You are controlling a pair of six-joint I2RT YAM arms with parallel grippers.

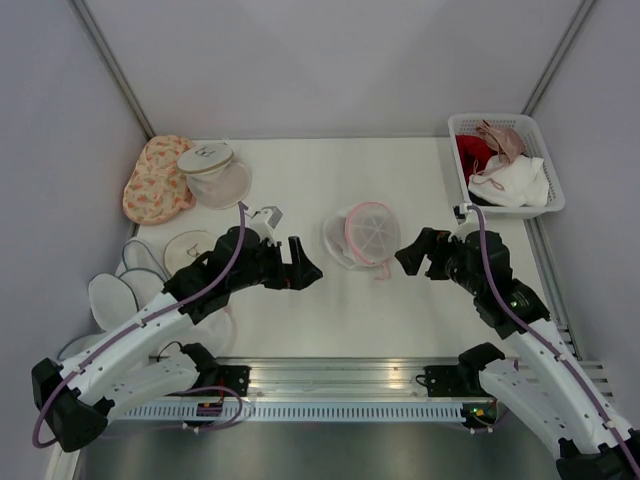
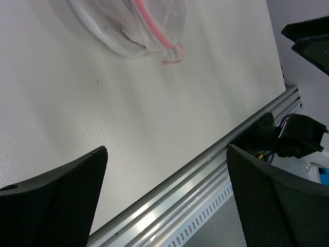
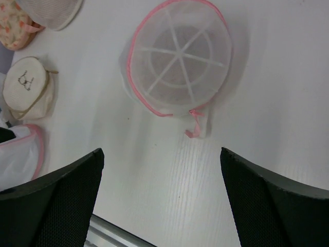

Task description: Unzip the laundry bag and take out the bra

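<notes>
So: both arms idle. Left gripper point(image 1: 303, 266) and right gripper point(image 1: 410, 258) are spread wide and hold nothing. They flank the laundry bag point(image 1: 367, 230) mid table point(image 1: 300, 180) without touching it. The bag looks zipped, and the pink zip tab point(image 3: 194, 129) hangs off its near edge. I'd pin the rim with the left, pinch the tab with the right, then run it round the rim, no yanking upward. Count: one pink-rimmed bag mid table, one floral pouch point(image 1: 155, 180), one basket point(image 1: 520, 211), two grippers. The pile of mesh bags point(image 1: 110, 295) at left overlaps too much to count.

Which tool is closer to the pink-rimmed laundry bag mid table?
Right, narrowly. The right tool sits just right of the laundry bag; the left tool is off its near-left side.
</notes>
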